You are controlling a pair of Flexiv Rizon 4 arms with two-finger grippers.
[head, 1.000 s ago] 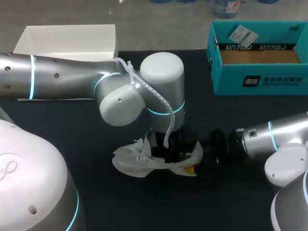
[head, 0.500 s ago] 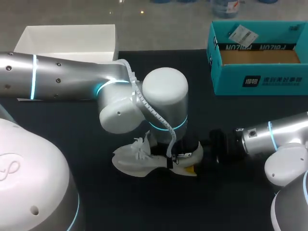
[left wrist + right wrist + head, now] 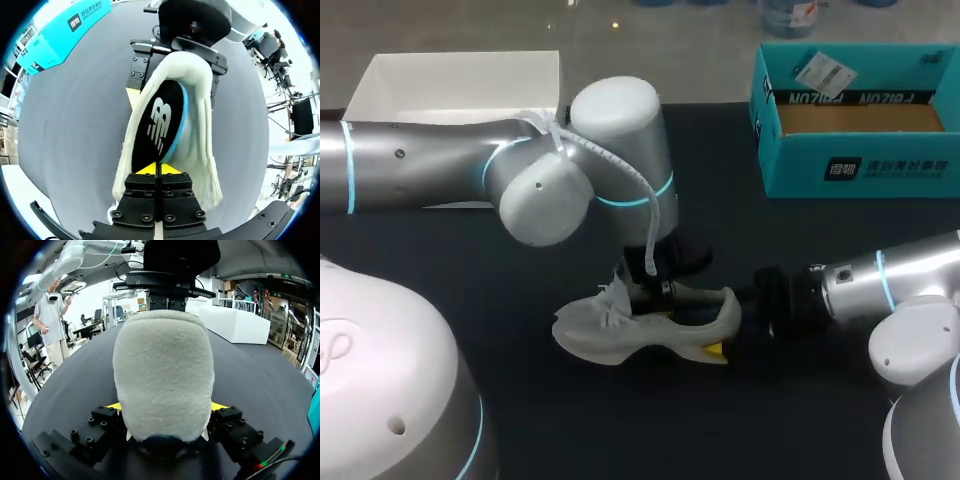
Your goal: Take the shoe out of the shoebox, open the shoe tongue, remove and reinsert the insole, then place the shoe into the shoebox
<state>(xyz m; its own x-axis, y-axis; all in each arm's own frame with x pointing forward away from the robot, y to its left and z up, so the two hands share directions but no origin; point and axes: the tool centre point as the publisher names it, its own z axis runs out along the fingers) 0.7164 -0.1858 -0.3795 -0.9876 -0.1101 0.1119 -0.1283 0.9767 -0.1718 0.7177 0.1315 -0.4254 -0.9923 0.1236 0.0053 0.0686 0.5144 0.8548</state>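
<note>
Sneaker (image 3: 642, 335) is out of the shoebox (image 3: 855, 125). The right gripper (image 3: 167, 408) clamps the heel and the left gripper (image 3: 156, 169) pinches the insole (image 3: 159, 131). Reinserting and boxing remain.

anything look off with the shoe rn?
Insole is askew: tilted on edge inside the shoe, blue underside showing, its end pinched in the left gripper. Nothing else stands out.

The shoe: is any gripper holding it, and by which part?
The right gripper holds the white shoe by its heel, a finger on each side. The left gripper appears to pinch the black insole at its edge.
</note>
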